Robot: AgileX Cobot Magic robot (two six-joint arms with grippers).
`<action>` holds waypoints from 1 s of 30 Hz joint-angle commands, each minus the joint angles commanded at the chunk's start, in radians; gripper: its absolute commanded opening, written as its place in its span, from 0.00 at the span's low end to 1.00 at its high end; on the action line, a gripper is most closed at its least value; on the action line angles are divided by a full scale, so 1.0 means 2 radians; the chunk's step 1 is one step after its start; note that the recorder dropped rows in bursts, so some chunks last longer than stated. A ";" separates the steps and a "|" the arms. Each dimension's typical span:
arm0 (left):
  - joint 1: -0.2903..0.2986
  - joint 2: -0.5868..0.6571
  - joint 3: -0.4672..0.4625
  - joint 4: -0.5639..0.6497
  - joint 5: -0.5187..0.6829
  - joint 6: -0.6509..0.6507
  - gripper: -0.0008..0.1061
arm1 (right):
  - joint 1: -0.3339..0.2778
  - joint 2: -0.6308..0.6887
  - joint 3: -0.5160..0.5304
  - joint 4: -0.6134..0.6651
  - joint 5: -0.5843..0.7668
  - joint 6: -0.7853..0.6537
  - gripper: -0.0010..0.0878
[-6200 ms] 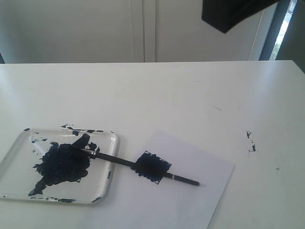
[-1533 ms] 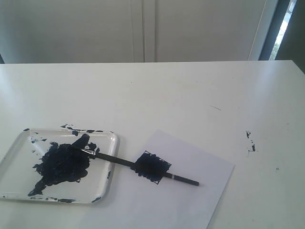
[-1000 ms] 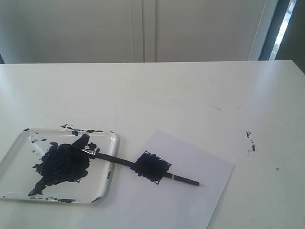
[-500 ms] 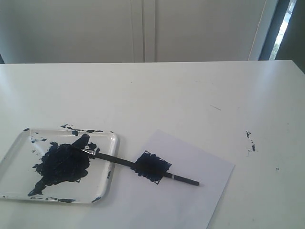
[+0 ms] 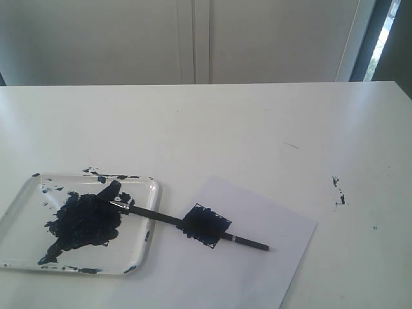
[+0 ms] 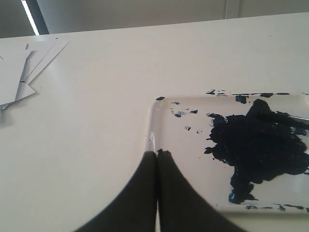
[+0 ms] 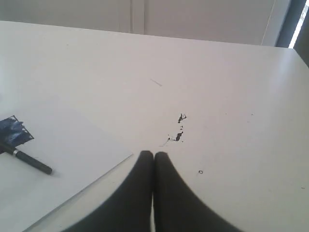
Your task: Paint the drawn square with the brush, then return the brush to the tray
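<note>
The black brush (image 5: 168,219) lies with its painted tip in the clear tray (image 5: 22,199) and its handle end (image 7: 29,162) out across the white paper (image 5: 264,251). It crosses the drawn square (image 5: 205,225), which is filled with dark blue paint. A large dark paint blotch (image 6: 260,142) covers the tray (image 6: 164,125) floor. My left gripper (image 6: 157,153) is shut and empty, raised near the tray's outer edge. My right gripper (image 7: 153,154) is shut and empty, above the bare table beside the paper's edge. Neither gripper shows in the exterior view.
Loose white sheets (image 6: 21,67) lie on the table beyond the tray in the left wrist view. Small dark paint specks (image 5: 338,190) mark the white table (image 5: 257,122) right of the paper. A wall stands behind the table's far edge.
Several seconds ago a dark arm part hung at the top right of the exterior view; it is gone from view. Over the last second nothing in that view has moved.
</note>
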 joint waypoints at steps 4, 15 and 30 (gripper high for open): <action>0.000 0.000 0.000 0.000 0.000 0.000 0.01 | 0.000 0.000 0.000 -0.098 -0.005 0.000 0.01; 0.000 0.000 0.000 0.000 0.000 0.000 0.01 | 0.000 0.000 0.000 -0.059 -0.015 0.000 0.01; 0.000 0.000 0.000 0.000 0.000 0.000 0.01 | 0.000 0.000 0.000 -0.061 -0.009 0.000 0.01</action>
